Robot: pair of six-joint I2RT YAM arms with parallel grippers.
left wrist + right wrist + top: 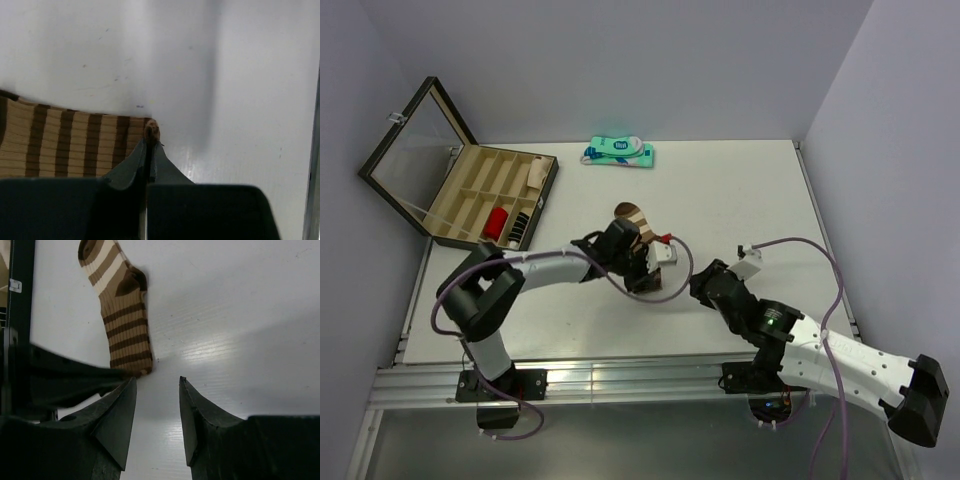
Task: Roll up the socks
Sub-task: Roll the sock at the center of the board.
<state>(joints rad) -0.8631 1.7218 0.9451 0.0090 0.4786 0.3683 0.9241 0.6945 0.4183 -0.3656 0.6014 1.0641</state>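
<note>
At the far left of the table [740, 200] an open compartmented case [470, 195] is sitting with its glass lid propped up, and a red item is showing in one of its near slots. Further along the back edge, a teal-and-white package [618, 152] is lying flat, well apart from everything else.

Moving toward the middle, your left gripper [648, 275] is reaching in from the left arm and pressing its fingers together on the brown striped sock [632, 215]. In the left wrist view the fingertips [148, 150] are meeting with only a sliver of brown fabric between them, pinching the corner of the sock [65, 145] at its open end. The rest of the sock is lying flat on the table, spreading away to the left of the jaws.

From the right wrist view, the sock [122, 315] is stretching away from you with its tan-banded toe farthest off and its cuff nearest.

On the right, your right gripper [157, 385] is hanging just short of that cuff, with its jaws standing apart and gripping nothing; bare table is showing between them.
</note>
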